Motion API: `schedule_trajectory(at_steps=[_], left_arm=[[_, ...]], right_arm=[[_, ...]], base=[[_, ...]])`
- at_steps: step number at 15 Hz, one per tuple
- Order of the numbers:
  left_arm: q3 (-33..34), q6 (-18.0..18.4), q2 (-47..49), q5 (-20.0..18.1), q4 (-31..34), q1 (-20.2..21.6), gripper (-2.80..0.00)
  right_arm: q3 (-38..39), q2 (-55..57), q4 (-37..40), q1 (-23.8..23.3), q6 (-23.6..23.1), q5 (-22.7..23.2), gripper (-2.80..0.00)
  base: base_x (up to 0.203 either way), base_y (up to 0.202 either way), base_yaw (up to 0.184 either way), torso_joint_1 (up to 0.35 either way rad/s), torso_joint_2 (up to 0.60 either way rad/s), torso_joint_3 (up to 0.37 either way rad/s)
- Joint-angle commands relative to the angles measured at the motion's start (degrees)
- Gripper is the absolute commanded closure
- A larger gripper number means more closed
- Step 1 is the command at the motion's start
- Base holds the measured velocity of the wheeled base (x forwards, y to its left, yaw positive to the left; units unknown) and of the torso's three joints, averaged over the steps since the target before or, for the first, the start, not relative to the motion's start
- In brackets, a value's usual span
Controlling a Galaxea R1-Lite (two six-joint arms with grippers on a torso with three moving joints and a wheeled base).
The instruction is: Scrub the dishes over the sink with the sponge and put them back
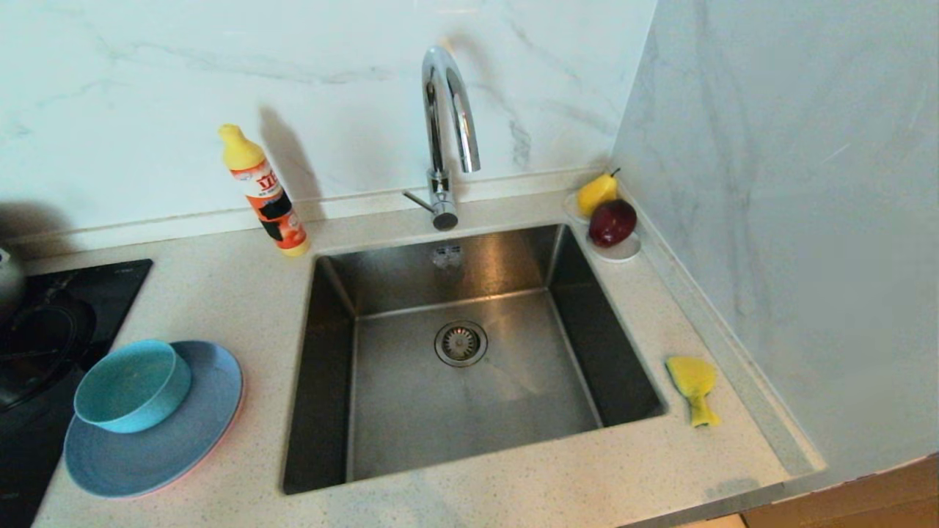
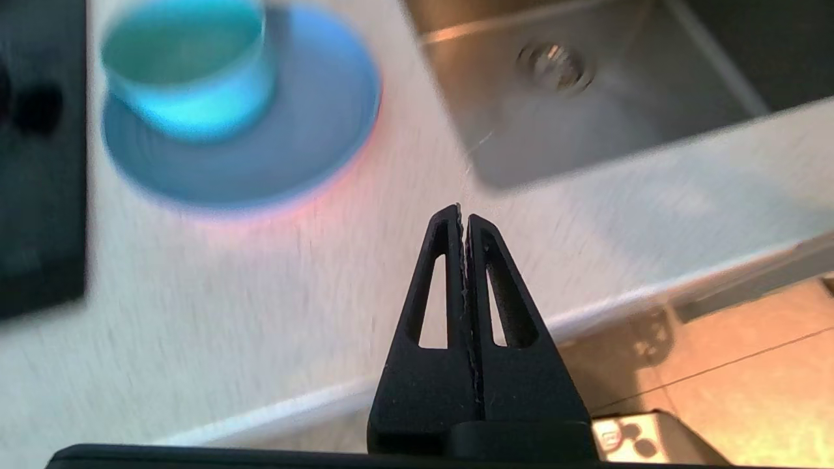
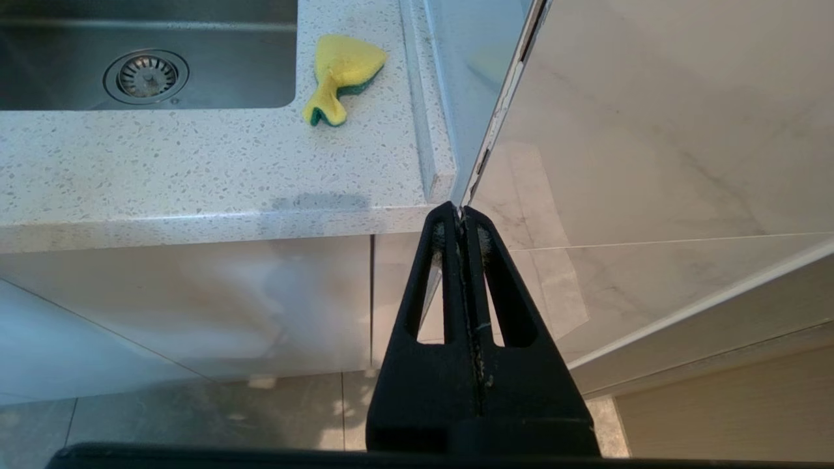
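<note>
A teal bowl (image 1: 132, 385) (image 2: 189, 65) stands on a blue plate (image 1: 183, 433) (image 2: 313, 130), left of the sink (image 1: 469, 352) (image 2: 586, 78) (image 3: 150, 52). A pink plate's rim (image 1: 236, 411) (image 2: 313, 205) peeks out under the blue one. On the counter right of the sink lies the bent yellow sponge (image 1: 693, 385) (image 3: 342, 71). My left gripper (image 2: 462, 212) is shut and empty, hanging off the counter's front edge, short of the dishes. My right gripper (image 3: 460, 210) is shut and empty, above counter height, just off the counter's front right corner. Neither arm shows in the head view.
An orange detergent bottle (image 1: 265, 194) stands behind the sink's left corner beside the chrome tap (image 1: 444, 139). A pear (image 1: 596, 192) and a red apple (image 1: 612, 221) sit on a white saucer (image 1: 622, 251) at the back right. A black hob (image 1: 44, 330) lies left; a wall rises right.
</note>
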Motion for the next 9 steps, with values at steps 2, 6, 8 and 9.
schedule_trajectory(at_steps=[2, 6, 8, 9], left_arm=[[3.9, -1.5, -6.0, 3.0, -0.3, -0.4, 0.00], [9.0, -0.3, -6.0, 7.7, -10.1, -0.4, 0.00], [8.9, -0.6, -6.0, 7.4, -8.8, -0.4, 0.00], [9.0, -0.9, -6.0, 7.6, -8.8, -0.4, 0.00]], right_arm=[[0.0, 0.1, 0.0, 0.0, 0.0, 0.0, 0.00], [0.0, 0.1, 0.0, 0.0, -0.2, 0.0, 0.00], [0.0, 0.1, -0.1, 0.0, -0.1, 0.1, 0.00], [0.0, 0.1, 0.0, 0.0, 1.4, -0.1, 0.00]], base=[[0.000, 0.000, 0.000, 0.000, 0.00, 0.000], [0.000, 0.000, 0.000, 0.000, 0.00, 0.000], [0.000, 0.000, 0.000, 0.000, 0.00, 0.000], [0.000, 0.000, 0.000, 0.000, 0.00, 0.000]])
